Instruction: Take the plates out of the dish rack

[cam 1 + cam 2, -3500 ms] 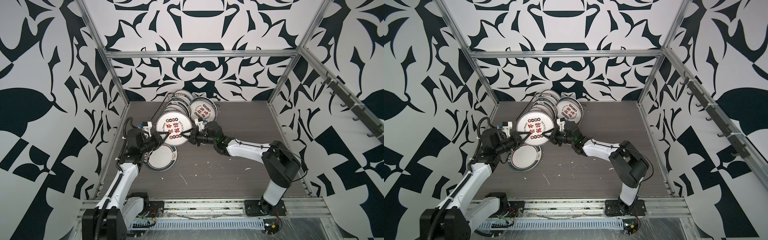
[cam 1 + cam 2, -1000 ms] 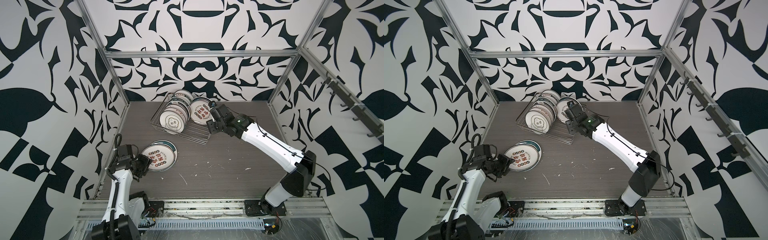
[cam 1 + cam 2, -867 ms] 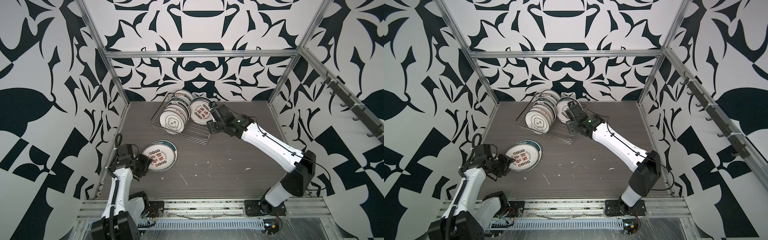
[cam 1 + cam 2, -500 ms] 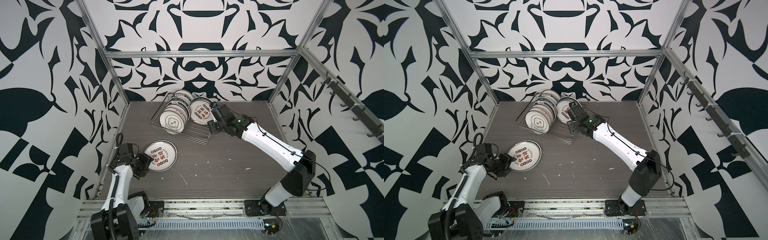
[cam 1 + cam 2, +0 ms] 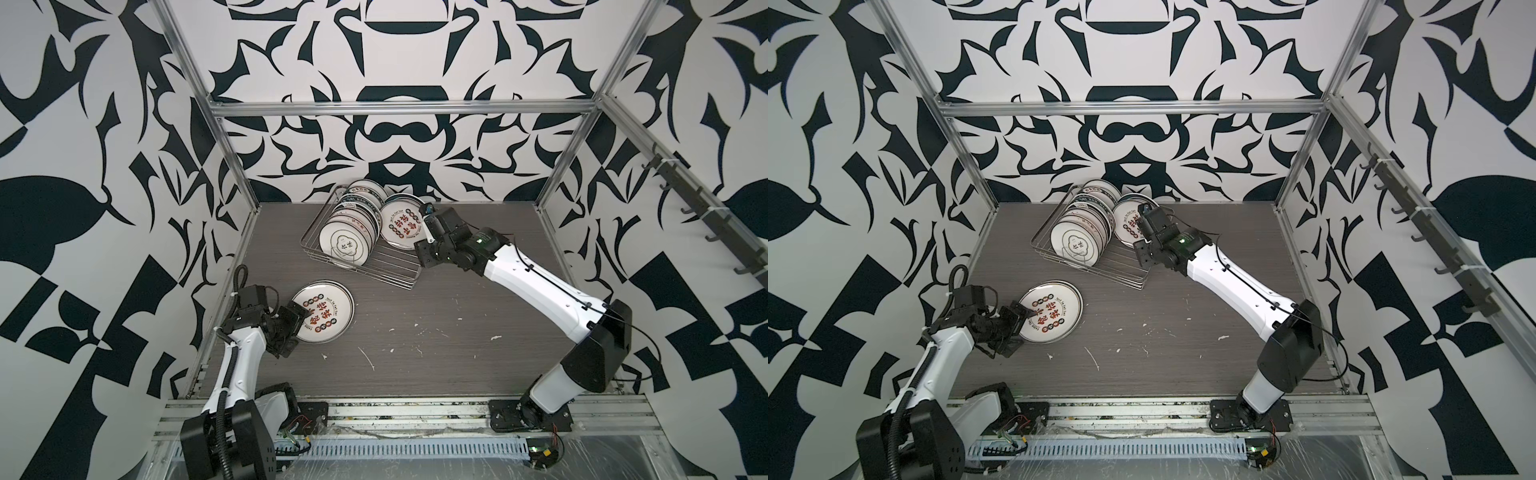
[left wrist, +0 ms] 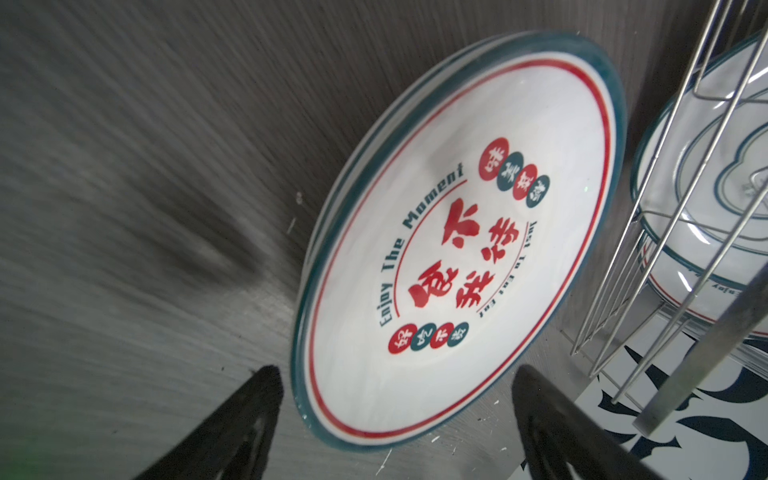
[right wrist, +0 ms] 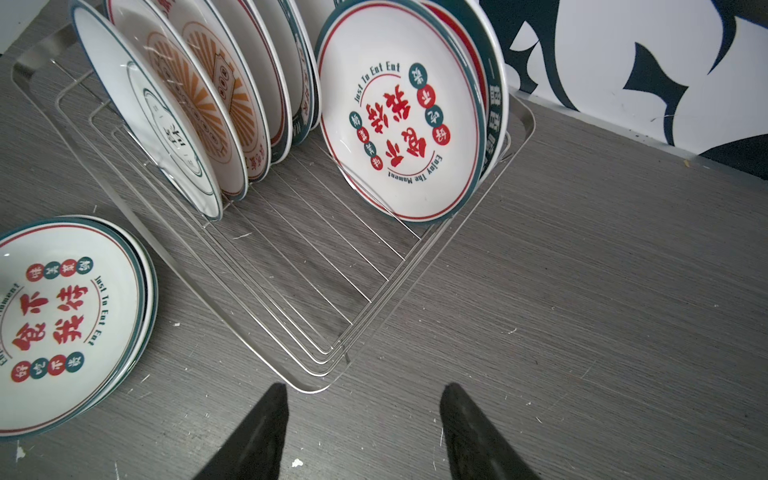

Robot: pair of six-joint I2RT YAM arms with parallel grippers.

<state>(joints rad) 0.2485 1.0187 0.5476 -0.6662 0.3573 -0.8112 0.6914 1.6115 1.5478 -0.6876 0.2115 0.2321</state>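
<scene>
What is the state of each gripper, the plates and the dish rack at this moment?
left gripper, open, holding nothing.
right gripper, open, holding nothing.
table plates, stacked flat, face up.
rack plates, on edge, leaning.
dish rack, partly filled.

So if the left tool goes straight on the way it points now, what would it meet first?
Most likely the near rim of the top plate of the stack on the table, just ahead of the open left tool. Nothing else stands before it, though depth is unclear.
</scene>
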